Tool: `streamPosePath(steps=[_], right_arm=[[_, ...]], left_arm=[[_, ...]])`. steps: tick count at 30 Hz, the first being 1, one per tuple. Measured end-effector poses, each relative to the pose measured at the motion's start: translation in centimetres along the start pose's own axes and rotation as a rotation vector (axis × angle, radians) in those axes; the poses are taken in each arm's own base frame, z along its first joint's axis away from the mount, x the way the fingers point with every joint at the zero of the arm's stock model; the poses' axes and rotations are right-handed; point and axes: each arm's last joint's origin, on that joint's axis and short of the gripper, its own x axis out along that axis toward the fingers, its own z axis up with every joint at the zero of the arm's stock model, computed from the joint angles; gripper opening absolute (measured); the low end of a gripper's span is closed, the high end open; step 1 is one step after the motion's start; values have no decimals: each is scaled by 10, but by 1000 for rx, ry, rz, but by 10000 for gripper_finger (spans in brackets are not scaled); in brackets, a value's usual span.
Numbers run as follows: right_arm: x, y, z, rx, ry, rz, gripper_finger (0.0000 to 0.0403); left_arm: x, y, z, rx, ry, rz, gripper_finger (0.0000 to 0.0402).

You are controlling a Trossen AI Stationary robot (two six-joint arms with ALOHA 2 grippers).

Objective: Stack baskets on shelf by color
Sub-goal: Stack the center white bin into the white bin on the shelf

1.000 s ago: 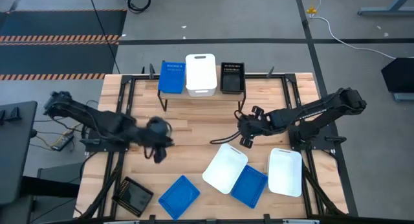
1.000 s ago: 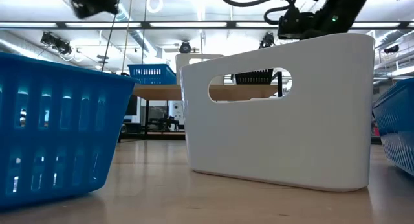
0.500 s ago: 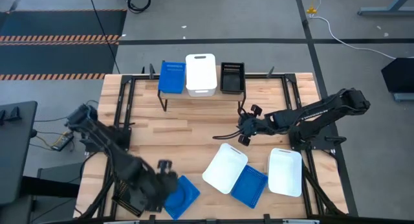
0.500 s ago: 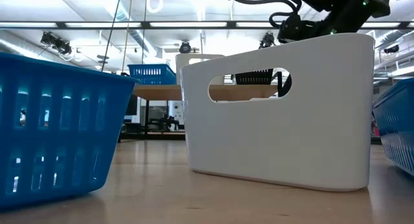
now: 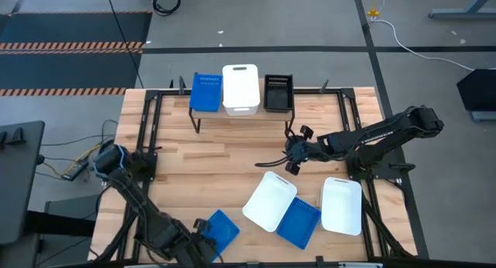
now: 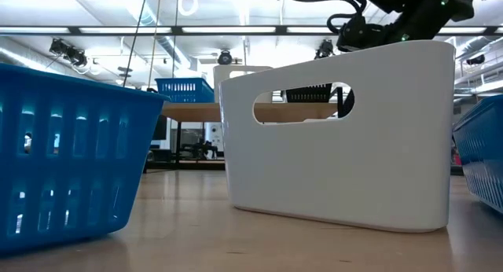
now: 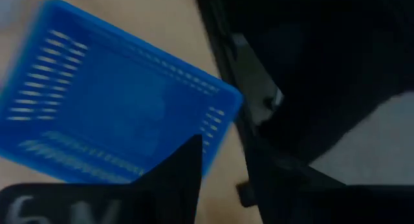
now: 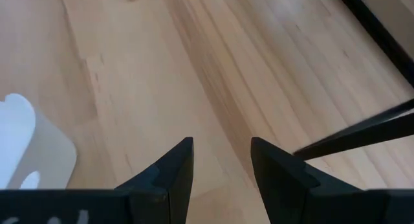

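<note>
The left gripper hangs low over the near left corner of the pale wooden plank surface, its dark fingers parted with nothing between them. Just beyond the fingertips lies a loose blue rectangular plastic basket with slotted sides, open side up; in the left wrist view the same basket fills the space ahead of the fingers. A black basket that should lie beside this gripper is hidden under the arm, so its place cannot be told.

The right gripper hovers over bare planks near the middle of the surface, fingers spread apart and empty. Nearest to it, toward the front edge, sits a large white rectangular plastic basket with rounded corners, tilted against a second blue basket; another white basket rests just beyond that one, on the side away from the left arm.

Behind the right gripper, at the far edge, stands the small low shelf with a light wooden top and thin black legs. On it, in a row, sit a blue basket, a white basket and a small black slotted basket.
</note>
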Motion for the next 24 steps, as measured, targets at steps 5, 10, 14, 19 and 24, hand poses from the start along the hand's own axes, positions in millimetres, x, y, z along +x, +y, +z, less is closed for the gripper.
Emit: streamPosePath(steps=[5,10,14,19,24], right_arm=[[0,5,3,13,4,139,162],[-4,16,3,36,36,329,162],[-10,25,-7,18,106,376,162],[-15,33,-11,-14,82,344,162],[-15,32,-11,1,82,333,162]], left_arm=[[16,-6,-2,-1,34,-17,168],[19,-6,-2,-1,34,-11,196],[22,-6,-2,3,37,-6,203],[22,-4,-1,0,33,4,202],[22,-3,-1,-12,34,10,196]])
